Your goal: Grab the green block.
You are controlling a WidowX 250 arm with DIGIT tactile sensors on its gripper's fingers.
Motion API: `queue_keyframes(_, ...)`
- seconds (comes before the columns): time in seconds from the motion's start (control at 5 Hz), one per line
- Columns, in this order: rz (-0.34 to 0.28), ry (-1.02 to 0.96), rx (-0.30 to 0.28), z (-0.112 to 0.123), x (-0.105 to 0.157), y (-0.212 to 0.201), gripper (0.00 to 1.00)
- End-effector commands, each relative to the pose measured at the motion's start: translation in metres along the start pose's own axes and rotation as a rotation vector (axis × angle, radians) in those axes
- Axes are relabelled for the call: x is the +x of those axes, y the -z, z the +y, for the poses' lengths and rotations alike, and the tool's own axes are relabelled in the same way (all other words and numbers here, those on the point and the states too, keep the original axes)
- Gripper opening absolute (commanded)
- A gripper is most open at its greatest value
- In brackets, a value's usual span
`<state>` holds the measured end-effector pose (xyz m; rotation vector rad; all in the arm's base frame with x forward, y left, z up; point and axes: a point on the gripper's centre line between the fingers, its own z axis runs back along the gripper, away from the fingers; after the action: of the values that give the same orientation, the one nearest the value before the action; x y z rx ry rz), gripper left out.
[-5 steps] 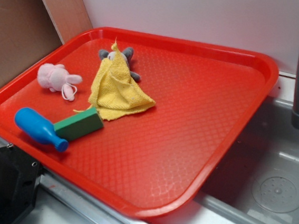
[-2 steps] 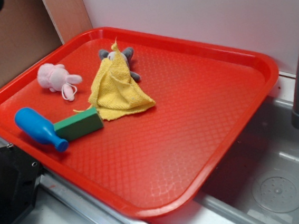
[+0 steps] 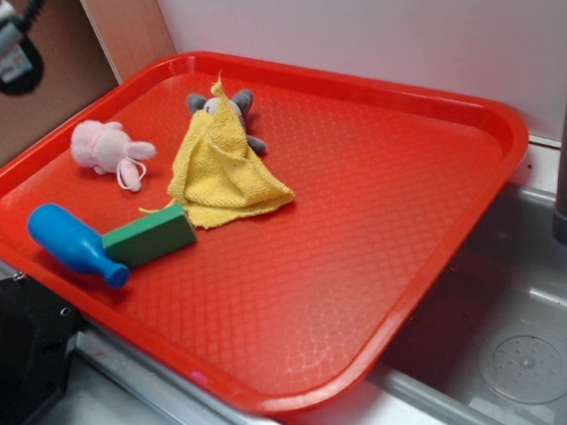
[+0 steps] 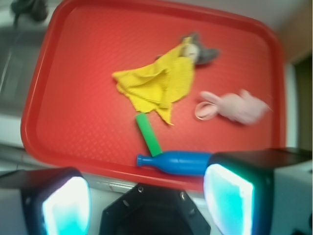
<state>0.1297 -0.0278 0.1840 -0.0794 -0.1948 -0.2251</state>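
The gripper [image 4: 146, 196] is high above the near edge of the red tray [image 4: 73, 73], and its two fingers [image 4: 66, 203] stand wide apart with nothing between them. In the exterior view only a part of the arm shows at the top left corner. The green block [image 3: 150, 235] stands on its long narrow side on the tray, near the left rim. One end of the block touches the neck of the blue bottle toy [image 3: 70, 243], and the other end is just beside the yellow cloth [image 3: 221, 168]. The cloth partly covers a grey soft toy [image 3: 223, 105]. A pink soft toy [image 3: 106, 147] lies nearby, apart from the block.
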Motion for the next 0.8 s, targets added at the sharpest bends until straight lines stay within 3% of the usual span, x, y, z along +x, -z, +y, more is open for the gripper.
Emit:
queue_keyframes(0.0,0.024,0.054,-0.023,0.013,0.016,0.057,1.0)
queue_keyframes(0.6,0.138,0.115,0.052,0.014,0.014,0.133,1.0)
